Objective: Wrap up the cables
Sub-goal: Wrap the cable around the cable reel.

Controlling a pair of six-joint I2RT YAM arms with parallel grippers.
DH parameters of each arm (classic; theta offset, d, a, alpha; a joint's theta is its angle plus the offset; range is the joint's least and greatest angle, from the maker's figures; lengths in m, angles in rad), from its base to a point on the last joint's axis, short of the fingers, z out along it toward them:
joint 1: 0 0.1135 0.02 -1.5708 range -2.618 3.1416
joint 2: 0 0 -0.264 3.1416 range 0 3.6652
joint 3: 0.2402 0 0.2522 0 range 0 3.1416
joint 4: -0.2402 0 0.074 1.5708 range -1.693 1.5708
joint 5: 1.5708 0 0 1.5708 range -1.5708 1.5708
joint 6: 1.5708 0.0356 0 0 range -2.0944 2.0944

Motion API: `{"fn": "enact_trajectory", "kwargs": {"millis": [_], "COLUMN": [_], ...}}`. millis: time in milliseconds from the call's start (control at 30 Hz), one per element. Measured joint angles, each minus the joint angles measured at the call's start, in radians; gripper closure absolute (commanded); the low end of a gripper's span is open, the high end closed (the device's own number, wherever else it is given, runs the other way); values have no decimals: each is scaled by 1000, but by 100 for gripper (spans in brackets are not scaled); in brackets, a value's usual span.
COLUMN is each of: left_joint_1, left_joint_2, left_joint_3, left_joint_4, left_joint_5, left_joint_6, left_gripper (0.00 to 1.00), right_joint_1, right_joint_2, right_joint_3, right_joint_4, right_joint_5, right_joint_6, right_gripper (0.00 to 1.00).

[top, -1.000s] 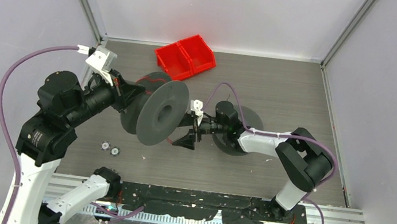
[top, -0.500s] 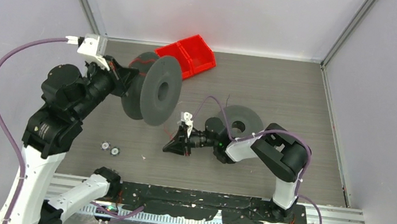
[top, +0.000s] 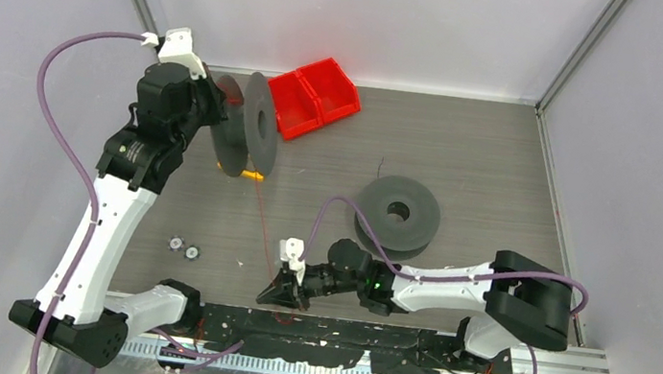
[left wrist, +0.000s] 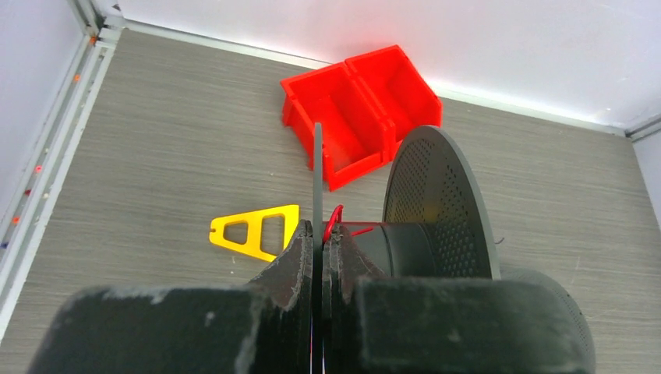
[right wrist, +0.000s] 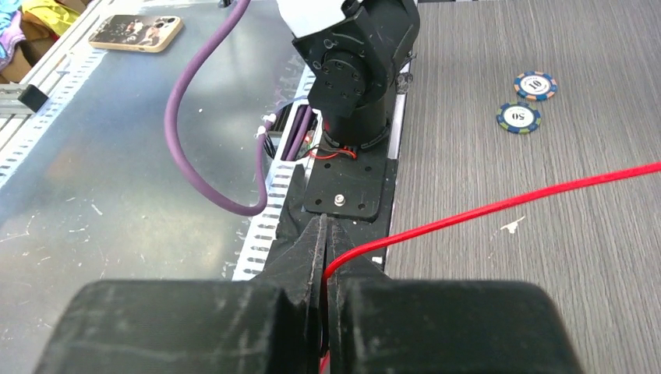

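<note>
Overhead, red cable: thread-thin, it runs from the held spool down across the table to the right gripper; both ends are hard to trace here.
Overhead, left gripper: raised at the far left against the held spool's flange; the jaws cannot be made out from this view.
Overhead, second spool: lies flat, well apart from the held one; a mauve hose crosses its near edge.
Overhead, red bins: partly hidden behind the held spool.
Left wrist, left gripper: jaws pinched narrow on the thin edge of the held spool's near flange.
Left wrist, red cable: a short loop at the hub, just beside the fingers.
Left wrist, yellow triangle: flat on the table, seen whole here but half covered in the overhead view.
Right wrist, right gripper: jaws closed on the red cable, which leaves taut to the right edge.
Right wrist, chips: two poker chips, seemingly marked "10" and "50"; only specks overhead.
Right wrist, phone: on the metal ledge; not visible in the other views.
</note>
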Motion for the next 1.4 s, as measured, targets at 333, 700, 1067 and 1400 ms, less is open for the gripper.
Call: {"fn": "enact_trajectory", "kwargs": {"millis": [333,700,1067,1400], "left_joint_1": [46,8,-29,27], "left_joint_2": [18,-85,-195,-249], "left_joint_3": [-46,-379,-351,-154], "left_joint_4": [16,86,-108,-159], "left_joint_5": [-1,334,568,645], "left_joint_6": [60,290,466,254], "left_gripper": [100,100,100,100], "right_joint_1": [71,-204,-509,-573], "right_joint_2": [-89,-12,98,26], "right_joint_3": [78,803,938,497], "right_joint_4": [-319,-800,-1041,-859], "right_joint_5": [86,43,-63,-178], "right_joint_6": [-120,-225,-176,-189], "right_gripper": [95,93,88,84]}}
